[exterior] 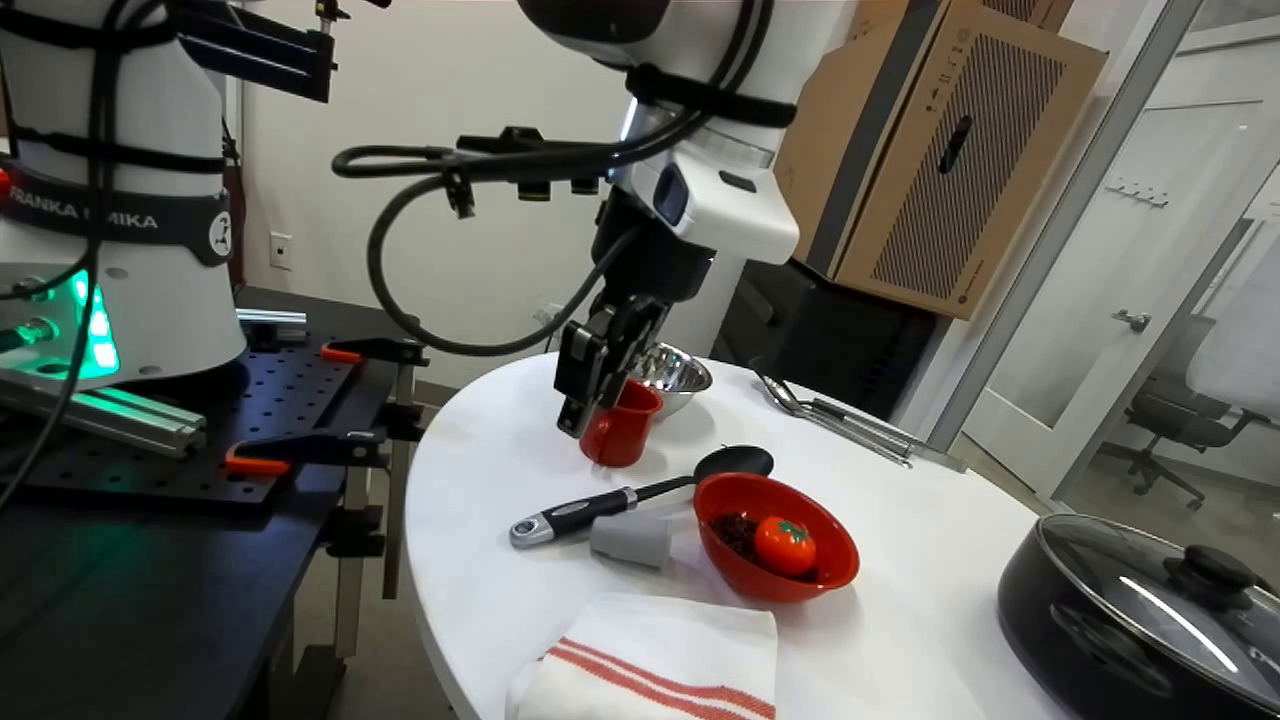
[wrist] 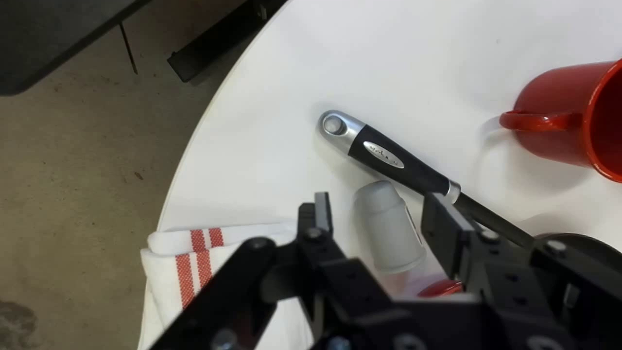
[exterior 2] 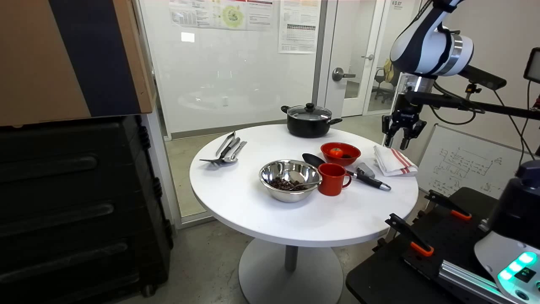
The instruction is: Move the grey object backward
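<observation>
The grey object [exterior: 630, 540] is a small light-grey tapered block lying on its side on the white table. It also shows in an exterior view [exterior 2: 365, 170], between the utensil handle and the towel. In the wrist view the grey object [wrist: 391, 231] appears between the two fingers, close beside the black utensil handle. My gripper [wrist: 374, 197] is open and empty, with its fingers apart. In both exterior views the gripper [exterior: 585, 405] [exterior 2: 397, 144] is up in the air above table level, not touching the object.
A black long-handled utensil [exterior: 585, 510] lies beside the grey object. A red bowl [exterior: 735, 575] with a tomato, a striped towel [exterior: 680, 640], a red cup [exterior 2: 331, 179] and a metal bowl [exterior 2: 280, 194] stand near. A black pot [exterior 2: 310, 126] and metal utensils [exterior 2: 228, 150] are farther off.
</observation>
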`<state>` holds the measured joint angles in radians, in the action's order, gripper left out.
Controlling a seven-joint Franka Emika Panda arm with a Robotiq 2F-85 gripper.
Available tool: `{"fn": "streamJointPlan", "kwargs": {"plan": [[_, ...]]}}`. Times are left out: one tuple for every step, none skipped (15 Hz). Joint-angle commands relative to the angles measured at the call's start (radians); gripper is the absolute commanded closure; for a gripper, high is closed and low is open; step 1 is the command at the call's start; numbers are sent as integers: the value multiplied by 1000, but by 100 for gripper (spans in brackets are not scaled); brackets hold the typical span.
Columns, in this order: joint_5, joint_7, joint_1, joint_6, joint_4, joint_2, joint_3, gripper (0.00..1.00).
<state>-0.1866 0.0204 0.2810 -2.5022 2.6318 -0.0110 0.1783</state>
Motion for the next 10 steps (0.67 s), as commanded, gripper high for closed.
{"fn": "streamJointPlan", "kwargs": {"plan": [[-64,18,-34,-63,-13,44,9,16],[-70,15,-39,-91,-16,60,6,8],[-69,5,-46,-128,-26,91,2,2],[-68,-2,-51,-159,-35,118,-1,0],[-61,-15,-55,-183,-50,153,-3,0],[-62,-18,-57,-205,-62,180,-6,0],[-67,-20,-59,-227,-77,214,-11,0],[-70,-23,-59,-244,-89,241,-16,0],[-70,-30,-59,-261,-102,269,-21,0],[-66,-37,-59,-274,-114,296,-26,0]]}}
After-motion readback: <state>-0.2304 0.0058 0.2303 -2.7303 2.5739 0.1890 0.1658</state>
